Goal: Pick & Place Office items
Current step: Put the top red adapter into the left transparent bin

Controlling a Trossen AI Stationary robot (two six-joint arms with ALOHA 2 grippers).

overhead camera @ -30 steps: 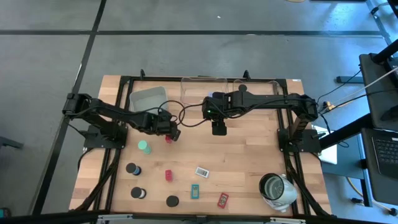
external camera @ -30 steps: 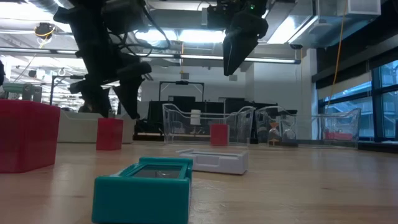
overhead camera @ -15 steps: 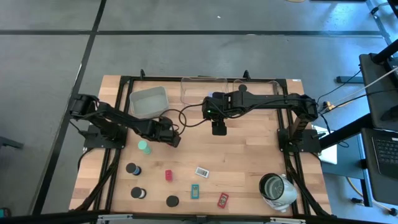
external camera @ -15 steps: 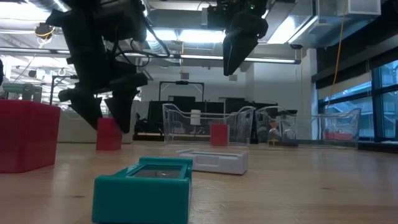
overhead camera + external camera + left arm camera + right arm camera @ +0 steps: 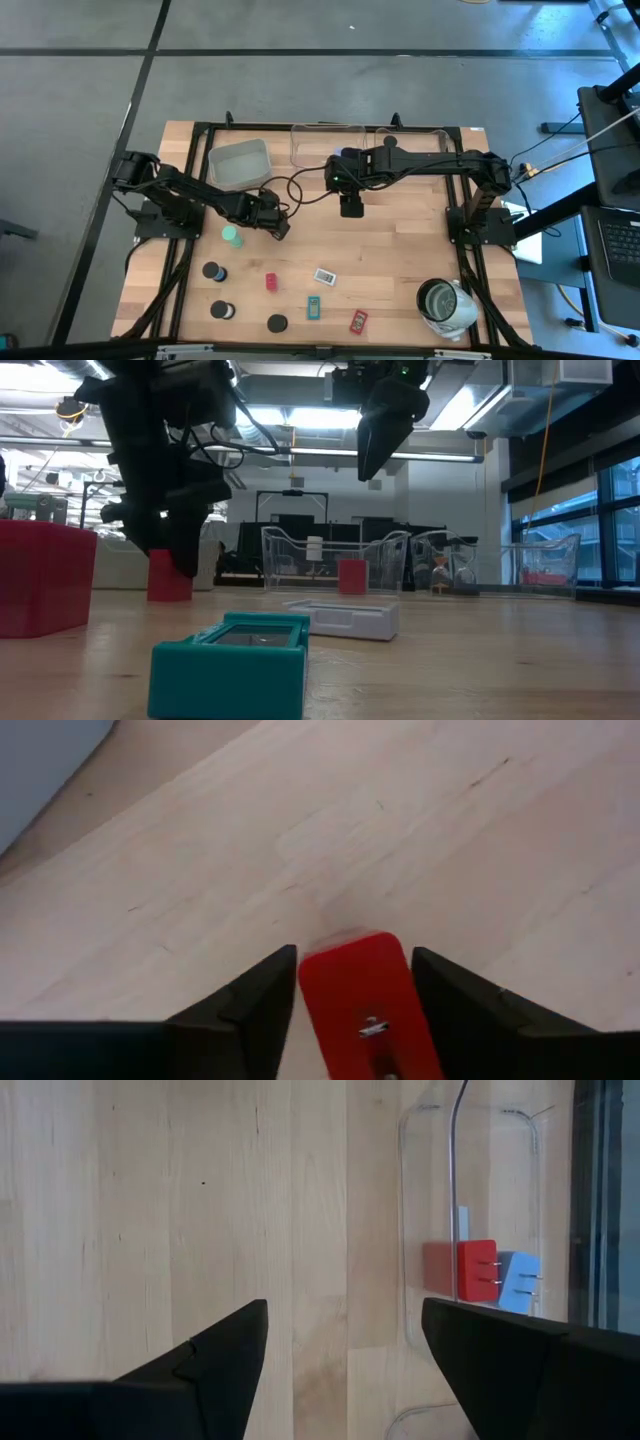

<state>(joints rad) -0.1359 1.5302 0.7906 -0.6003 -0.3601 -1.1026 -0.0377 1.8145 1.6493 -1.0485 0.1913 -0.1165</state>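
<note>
Red block (image 5: 362, 1000) sits squarely between my left gripper's (image 5: 355, 1010) fingers, long axis along them, jaws nearly touching it.

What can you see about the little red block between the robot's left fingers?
The red block is a small, smooth, plastic-looking rectangle with a tiny metal bit on its face. It sits on the bare wooden table, between the two dark fingers of the left gripper, which stand close on both sides. In the high view the gripper hides it.
</note>
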